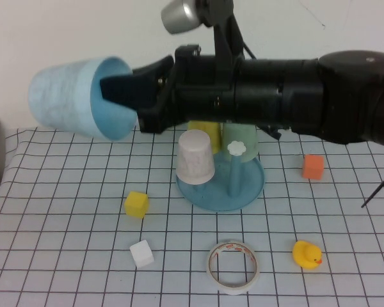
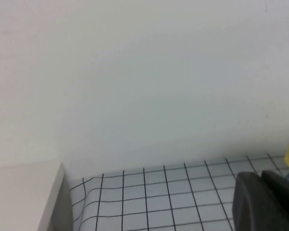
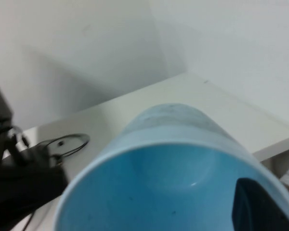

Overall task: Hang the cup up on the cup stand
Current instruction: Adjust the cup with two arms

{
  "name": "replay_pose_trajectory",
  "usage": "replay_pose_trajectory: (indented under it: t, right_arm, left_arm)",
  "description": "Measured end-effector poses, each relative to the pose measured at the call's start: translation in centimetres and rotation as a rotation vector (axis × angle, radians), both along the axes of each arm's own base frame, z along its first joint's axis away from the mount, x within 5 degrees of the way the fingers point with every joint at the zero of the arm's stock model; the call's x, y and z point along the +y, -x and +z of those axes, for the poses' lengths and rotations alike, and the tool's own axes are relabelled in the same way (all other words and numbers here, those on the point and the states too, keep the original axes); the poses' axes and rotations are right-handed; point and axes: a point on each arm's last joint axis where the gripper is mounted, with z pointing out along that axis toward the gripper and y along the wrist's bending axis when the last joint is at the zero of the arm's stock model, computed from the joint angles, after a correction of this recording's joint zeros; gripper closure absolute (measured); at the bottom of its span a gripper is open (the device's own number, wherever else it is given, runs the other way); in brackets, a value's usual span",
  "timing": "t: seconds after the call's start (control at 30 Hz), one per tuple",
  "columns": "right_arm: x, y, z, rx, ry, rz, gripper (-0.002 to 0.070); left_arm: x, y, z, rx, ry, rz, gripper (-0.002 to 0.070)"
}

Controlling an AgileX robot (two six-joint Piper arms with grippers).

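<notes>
Your right pincer (image 1: 125, 89) has the cup (image 1: 73, 96) up in the air, high over the far left of the surface (image 1: 64, 236), lying on its side with the open mouth facing right toward the arm. The jaws are pinched down narrow on the rim: one dark finger runs inside the cup, and the wrist view shows it against the blue inner wall (image 3: 260, 209). So you're holding by the lip only.

That's a light, thin plastic cup (image 3: 173, 168), smooth inside and out, no handle. It shouldn't crack, but a rim pinch like this lets it swivel or slip if you swing fast. Squeeze harder and the wall will likely flex rather than grip better, so move gently instead.

The cup stand (image 1: 221, 185) sits near the middle of the surface, well below and to the right of the cup. A white cup (image 1: 195, 157) already hangs on its left side and a pale green cup (image 1: 242, 144) at the far side; the peg with the white flower knob (image 1: 236, 147) looks free. You'll want the mouth turned downward before lowering over it.

Your left pincer (image 2: 265, 202) is closed with nothing in it, held high at the far left edge of the surface by the wall.
</notes>
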Motion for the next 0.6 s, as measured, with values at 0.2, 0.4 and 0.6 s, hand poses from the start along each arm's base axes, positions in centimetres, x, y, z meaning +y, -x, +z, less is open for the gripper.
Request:
replay_pose_trajectory:
  t: [0.2,0.4,0.6]
  right_arm:
    - [0.0,0.8,-1.4,0.028,0.015,0.072,0.0659]
    - [-0.1,1.1,-2.7,0.059,0.037,0.08,0.0659]
    - [-0.1,1.4,-3.2,0.073,0.039,0.109,0.0659]
  left_arm:
    - [-0.1,0.0,-0.4,0.042,-0.086,-0.016,0.0676]
    - [-0.8,0.2,-0.8,0.056,-0.272,-0.1,0.0676]
    - [-2.5,0.6,-1.4,0.07,-0.456,-0.285,0.0676]
